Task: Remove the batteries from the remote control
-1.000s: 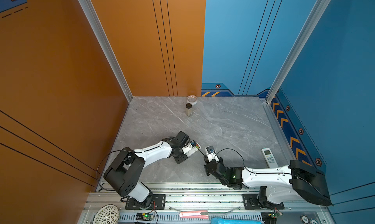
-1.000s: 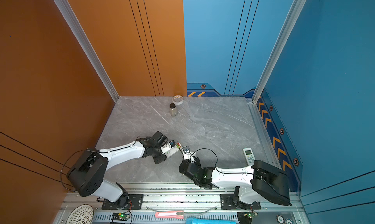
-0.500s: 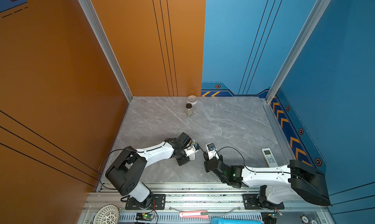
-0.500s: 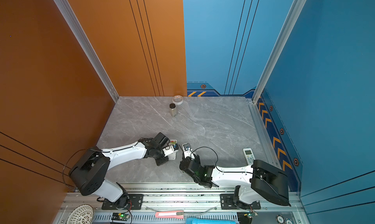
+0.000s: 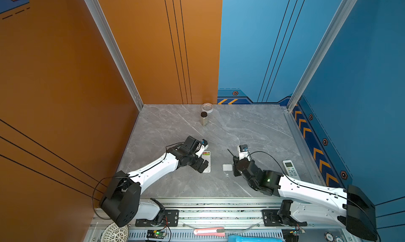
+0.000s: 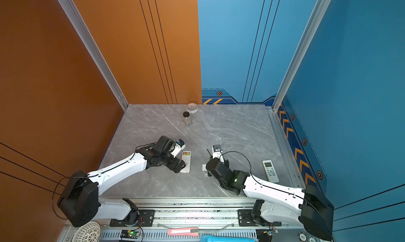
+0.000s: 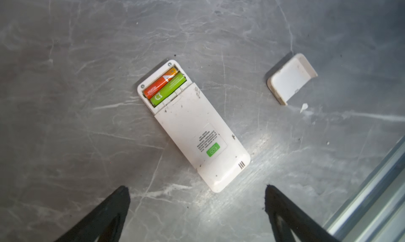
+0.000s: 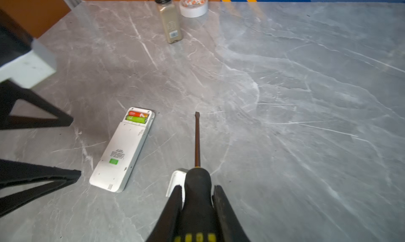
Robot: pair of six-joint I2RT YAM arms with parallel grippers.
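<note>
The white remote control (image 7: 197,138) lies face down on the grey table, its battery bay uncovered. Two batteries sit side by side in the bay, one orange-red (image 7: 160,83) and one green (image 7: 167,89). They also show in the right wrist view, orange-red (image 8: 138,114) beside green (image 8: 136,119). The loose white cover (image 7: 290,78) lies to the remote's right. My left gripper (image 7: 197,191) is open, hovering over the remote's (image 5: 208,164) near end and touching nothing. My right gripper (image 8: 197,187) is shut on the black-and-yellow screwdriver (image 8: 197,138), its tip pointing away over the table, right of the remote.
A brown bottle (image 5: 204,118) with a black cap and a tape roll (image 5: 207,107) stand by the back wall. A second white remote (image 5: 290,168) lies near the right edge. Orange and blue walls close in three sides; a metal rail runs along the front.
My left gripper has opened wide and let go of the remote, which now lies flat. My right gripper has drawn away to the right with the screwdriver.
</note>
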